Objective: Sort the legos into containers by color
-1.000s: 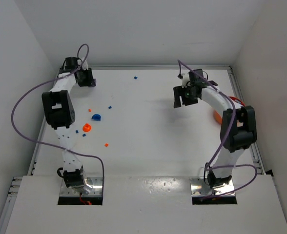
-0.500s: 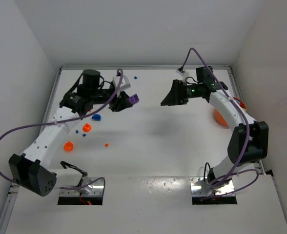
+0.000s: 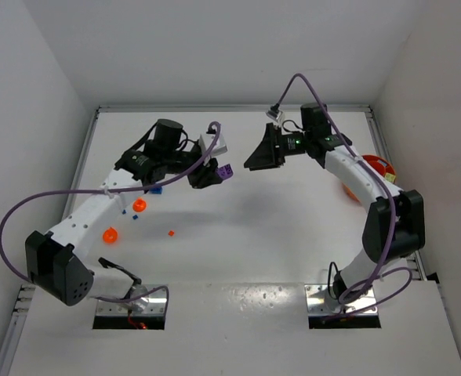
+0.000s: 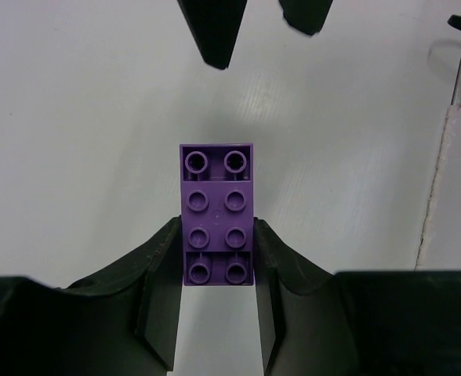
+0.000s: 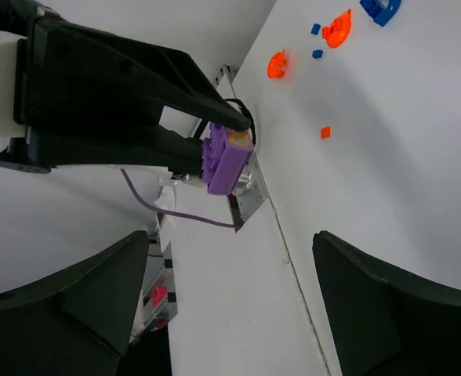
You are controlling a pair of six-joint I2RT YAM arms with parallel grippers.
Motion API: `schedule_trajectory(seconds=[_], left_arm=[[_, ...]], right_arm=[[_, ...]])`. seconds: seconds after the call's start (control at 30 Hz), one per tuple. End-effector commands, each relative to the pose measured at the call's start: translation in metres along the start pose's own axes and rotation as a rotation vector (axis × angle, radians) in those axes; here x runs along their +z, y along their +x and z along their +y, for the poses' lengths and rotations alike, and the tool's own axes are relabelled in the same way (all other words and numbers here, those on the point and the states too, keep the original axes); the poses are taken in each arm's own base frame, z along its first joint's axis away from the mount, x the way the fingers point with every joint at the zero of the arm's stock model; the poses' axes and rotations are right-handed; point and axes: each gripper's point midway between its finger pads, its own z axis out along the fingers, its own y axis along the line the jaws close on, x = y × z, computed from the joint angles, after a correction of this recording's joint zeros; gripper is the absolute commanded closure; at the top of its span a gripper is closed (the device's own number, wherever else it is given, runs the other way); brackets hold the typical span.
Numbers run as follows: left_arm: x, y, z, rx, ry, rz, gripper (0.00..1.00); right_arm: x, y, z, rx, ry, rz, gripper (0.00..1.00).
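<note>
**Purple brick offered across the gap**

The left claw (image 4: 217, 249) is clenched on a purple brick (image 4: 217, 205). Its two fingers pinch the long sides at the near end, so most of the studded face juts forward with free edges to take hold of. The brick hangs clear of the table (image 3: 277, 235), near the middle, and points toward the right claw (image 3: 255, 157).

That claw is spread wide with nothing in it. Its tips stop short of the brick's far end and do not touch it. From its own camera the brick sits roughly in line with the gap between its fingers.

This looks like a hand-over. The brick seems to be offered so the right arm can carry it to its own side, where the orange bowl (image 3: 374, 164) sits near the table's edge.

Well away from both claws, beside the left arm, lie two orange cups (image 3: 139, 204), a blue cup (image 3: 154, 189) and a loose orange-red speck (image 3: 171, 233), all unsorted.
</note>
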Motion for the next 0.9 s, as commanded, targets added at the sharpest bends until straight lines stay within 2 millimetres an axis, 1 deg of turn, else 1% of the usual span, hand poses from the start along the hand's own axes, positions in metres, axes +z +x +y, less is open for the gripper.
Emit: schedule_trajectory(seconds=[0.0, 0.03, 0.07, 0.1, 0.17, 0.23, 0.27, 0.3, 0.33, 0.4, 0.47, 0.5, 0.57, 0.63, 0.67, 0.73, 0.77, 0.8, 0.83, 0.87], left_arm=[[0.0, -0.029, 0.003, 0.065, -0.003, -0.058, 0.87], [0.003, -0.026, 0.004, 0.059, 0.001, -0.05, 0.87], [0.006, -0.029, 0.003, 0.064, 0.008, -0.052, 0.87], [0.004, -0.032, 0.003, 0.07, 0.005, -0.059, 0.87], [0.007, -0.03, 0.004, 0.063, 0.009, -0.051, 0.87], [0.006, -0.036, 0.005, 0.075, 0.012, -0.07, 0.87], [0.009, -0.034, 0.005, 0.07, 0.015, -0.063, 0.87], [0.011, -0.035, 0.002, 0.075, 0.025, -0.064, 0.87], [0.011, -0.035, 0.002, 0.075, 0.025, -0.064, 0.87], [0.012, -0.036, -0.002, 0.079, 0.034, -0.064, 0.87], [0.012, -0.036, -0.002, 0.079, 0.034, -0.064, 0.87], [0.016, -0.034, -0.005, 0.078, 0.046, -0.058, 0.87], [0.016, -0.034, -0.005, 0.078, 0.046, -0.058, 0.87], [0.019, -0.032, -0.004, 0.072, 0.049, -0.05, 0.87], [0.019, -0.031, -0.004, 0.072, 0.049, -0.05, 0.87], [0.019, -0.031, -0.004, 0.072, 0.049, -0.05, 0.87], [0.019, -0.031, -0.004, 0.072, 0.049, -0.05, 0.87], [0.019, -0.033, -0.003, 0.077, 0.046, -0.057, 0.87], [0.022, -0.031, -0.002, 0.072, 0.049, -0.05, 0.87], [0.022, -0.03, -0.001, 0.072, 0.041, -0.046, 0.87]], right_arm=[[0.01, -0.013, 0.001, -0.039, -0.012, -0.001, 0.15], [0.015, -0.012, -0.004, -0.022, -0.004, 0.01, 0.15], [0.019, -0.011, 0.0, -0.033, -0.012, 0.018, 0.15], [0.02, -0.015, -0.004, -0.032, -0.003, 0.014, 0.15], [0.029, -0.011, -0.001, -0.026, -0.013, 0.039, 0.15], [0.033, -0.008, -0.005, -0.019, -0.007, 0.046, 0.15], [0.033, -0.008, -0.005, -0.018, -0.007, 0.046, 0.15], [0.036, -0.007, -0.004, -0.021, -0.004, 0.05, 0.15], [0.038, -0.006, -0.008, -0.011, -0.001, 0.054, 0.16], [0.04, -0.006, -0.004, -0.021, -0.008, 0.058, 0.17], [0.042, -0.012, -0.005, -0.028, -0.009, 0.056, 0.19], [0.042, -0.013, -0.005, -0.028, -0.009, 0.056, 0.19], [0.047, -0.013, -0.004, -0.03, -0.023, 0.068, 0.22], [0.047, -0.014, -0.004, -0.039, -0.025, 0.065, 0.26], [0.051, -0.011, -0.004, -0.023, -0.036, 0.08, 0.33], [0.051, -0.011, -0.002, -0.032, -0.046, 0.081, 0.41], [0.051, -0.01, -0.004, -0.026, -0.047, 0.079, 0.49], [0.054, -0.009, 0.0, -0.039, -0.062, 0.087, 0.53], [0.054, -0.006, -0.002, -0.029, -0.06, 0.091, 0.57], [0.053, -0.007, 0.002, -0.039, -0.062, 0.087, 0.63]])
